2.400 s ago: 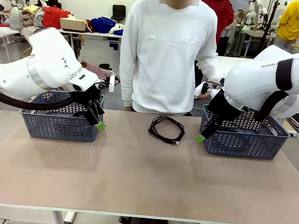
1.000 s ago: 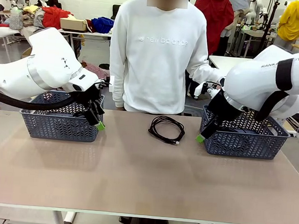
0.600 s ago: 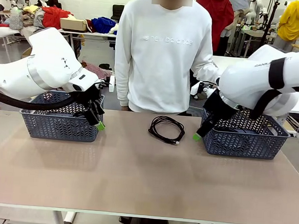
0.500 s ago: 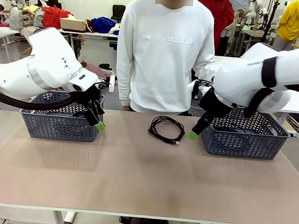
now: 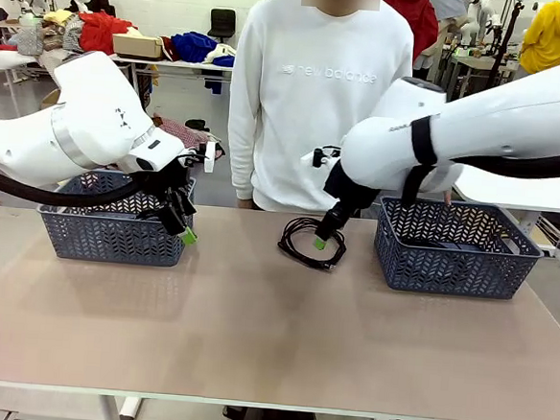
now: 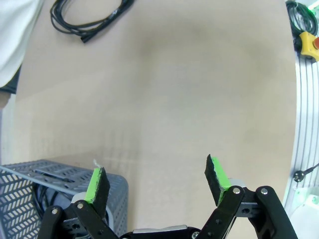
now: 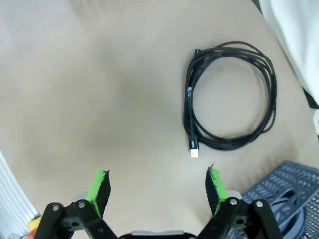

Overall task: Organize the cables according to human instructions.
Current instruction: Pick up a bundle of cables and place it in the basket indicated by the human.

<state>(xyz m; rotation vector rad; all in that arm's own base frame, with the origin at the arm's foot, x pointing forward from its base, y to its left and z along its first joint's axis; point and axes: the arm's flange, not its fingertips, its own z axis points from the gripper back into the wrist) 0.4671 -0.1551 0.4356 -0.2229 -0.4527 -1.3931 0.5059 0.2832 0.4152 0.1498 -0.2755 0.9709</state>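
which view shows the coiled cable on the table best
The right wrist view: the cable lies whole and unobstructed from above, with its plug end visible. In the front view the right gripper overlaps it. The left wrist view catches part of the coil at the top edge.

Black cable (image 7: 229, 97), blue-grey herringbone-pierced baskets (image 5: 456, 258), green-padded black pincers (image 6: 156, 182), tan table (image 5: 252, 333)

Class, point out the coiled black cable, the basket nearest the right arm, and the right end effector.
coiled black cable (image 7: 229, 97): right wrist view, on its upper loop.
basket (image 5: 449, 265): front view, on its front wall.
right end effector (image 7: 157, 188): right wrist view, midway between its fingertips.
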